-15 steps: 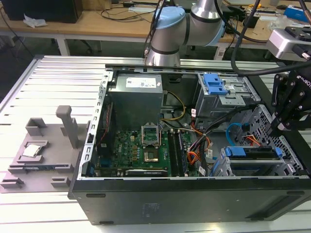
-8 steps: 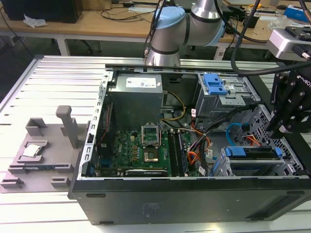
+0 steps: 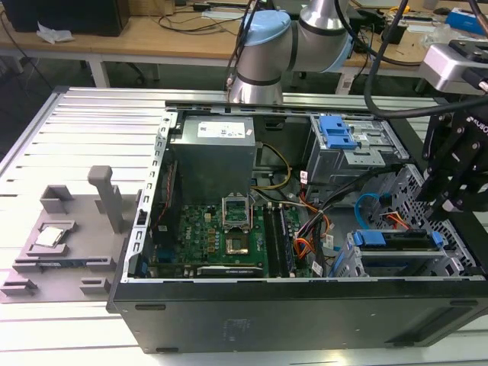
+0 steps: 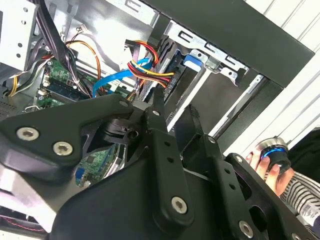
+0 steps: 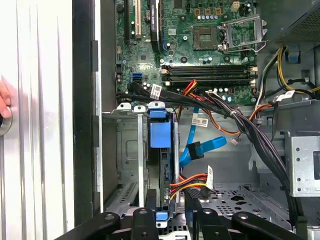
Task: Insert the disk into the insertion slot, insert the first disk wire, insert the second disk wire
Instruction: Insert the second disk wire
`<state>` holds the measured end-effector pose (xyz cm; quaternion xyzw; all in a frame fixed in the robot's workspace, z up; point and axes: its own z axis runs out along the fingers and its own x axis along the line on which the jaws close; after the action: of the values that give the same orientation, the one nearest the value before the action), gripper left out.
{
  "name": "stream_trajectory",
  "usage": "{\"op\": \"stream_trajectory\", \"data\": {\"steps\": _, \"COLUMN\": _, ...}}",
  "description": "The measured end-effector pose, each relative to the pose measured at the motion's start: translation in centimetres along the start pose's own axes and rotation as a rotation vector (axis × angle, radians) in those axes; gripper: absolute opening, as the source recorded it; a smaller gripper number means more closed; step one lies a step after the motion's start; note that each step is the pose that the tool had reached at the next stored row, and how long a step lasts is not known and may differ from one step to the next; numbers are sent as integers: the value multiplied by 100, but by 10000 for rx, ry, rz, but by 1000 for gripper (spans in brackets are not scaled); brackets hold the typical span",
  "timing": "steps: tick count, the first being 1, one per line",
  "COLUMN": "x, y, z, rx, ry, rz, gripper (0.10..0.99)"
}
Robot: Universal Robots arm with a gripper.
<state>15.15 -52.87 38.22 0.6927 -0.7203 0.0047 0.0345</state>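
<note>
One disk [image 3: 396,241] just beside the tool [image 3: 444,202]

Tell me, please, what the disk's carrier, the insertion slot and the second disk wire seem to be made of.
The disk's carrier: bright blue plastic, judging by its even colour and sheen. The insertion slot: bare silver sheet metal, thin and punched with holes. The second disk wire: flat cable in a glossy light-blue jacket, probably plastic.

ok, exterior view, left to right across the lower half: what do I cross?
grey fixture tray → motherboard → orange wire bundle → disk in its blue carrier → gripper
</note>
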Motion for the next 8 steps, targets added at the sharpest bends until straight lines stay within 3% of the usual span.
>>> {"op": "stream_trajectory", "data": {"steps": 2, "x": 1, "y": 0, "z": -20, "rx": 0, "ry": 1, "rz": -1, "gripper": 361}}
{"op": "stream_trajectory", "data": {"steps": 5, "x": 6, "y": 4, "z": -110, "rx": 0, "ry": 0, "rz": -1, "gripper": 361}}
{"op": "stream_trajectory", "data": {"steps": 8, "x": 6, "y": 5, "z": -115, "rx": 0, "ry": -3, "rz": -1, "gripper": 361}}
